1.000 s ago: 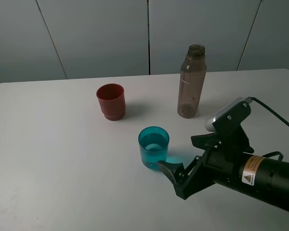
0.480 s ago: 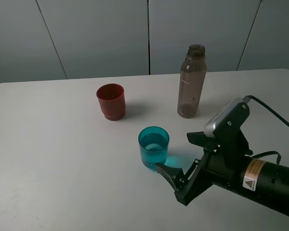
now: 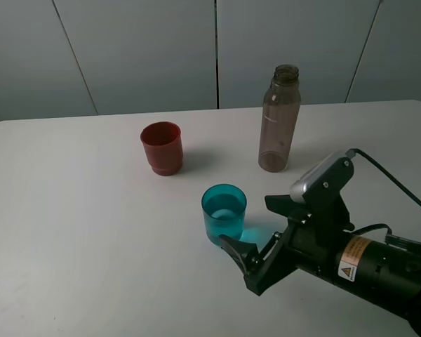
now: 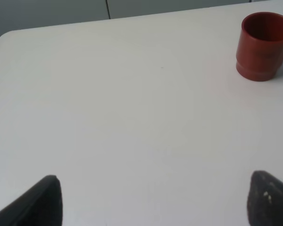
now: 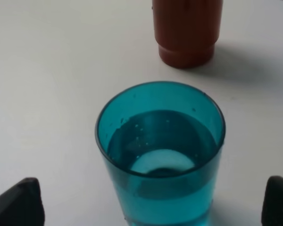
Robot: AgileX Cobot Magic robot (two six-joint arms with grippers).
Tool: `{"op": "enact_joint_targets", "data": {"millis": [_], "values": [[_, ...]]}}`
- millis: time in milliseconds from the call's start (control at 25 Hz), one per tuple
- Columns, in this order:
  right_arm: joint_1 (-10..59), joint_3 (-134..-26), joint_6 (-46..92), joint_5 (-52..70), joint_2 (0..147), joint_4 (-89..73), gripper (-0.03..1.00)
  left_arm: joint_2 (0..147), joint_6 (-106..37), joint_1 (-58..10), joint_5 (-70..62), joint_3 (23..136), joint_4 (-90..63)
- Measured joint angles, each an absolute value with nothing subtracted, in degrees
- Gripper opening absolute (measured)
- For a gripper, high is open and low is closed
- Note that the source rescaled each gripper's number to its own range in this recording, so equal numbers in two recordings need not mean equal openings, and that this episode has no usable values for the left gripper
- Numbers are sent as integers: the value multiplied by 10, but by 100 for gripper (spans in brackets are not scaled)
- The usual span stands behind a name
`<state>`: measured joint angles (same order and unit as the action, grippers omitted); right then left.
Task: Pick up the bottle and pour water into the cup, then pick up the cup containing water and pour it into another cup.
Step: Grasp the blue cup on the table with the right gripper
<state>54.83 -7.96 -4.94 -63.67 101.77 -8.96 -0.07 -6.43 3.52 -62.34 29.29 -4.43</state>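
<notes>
Of the right gripper (image 3: 249, 222), its wrist view shows only fingertips (image 5: 16, 202); jaws spread wide, the cup (image 5: 160, 155) seemingly just ahead, untouched.

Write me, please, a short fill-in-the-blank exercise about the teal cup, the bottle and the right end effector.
The teal cup contains ____.
The bottle stands ____, not tipped over.
The right end effector has its jaws ____, holding nothing.
Missing words: water; upright; open.
</notes>
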Motion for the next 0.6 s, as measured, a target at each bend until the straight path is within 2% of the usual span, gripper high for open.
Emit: {"op": "enact_joint_targets", "data": {"millis": [600], "values": [[548, -138, -67, -620, 1074, -80, 100, -1, -64, 35, -623, 293, -44]]}}
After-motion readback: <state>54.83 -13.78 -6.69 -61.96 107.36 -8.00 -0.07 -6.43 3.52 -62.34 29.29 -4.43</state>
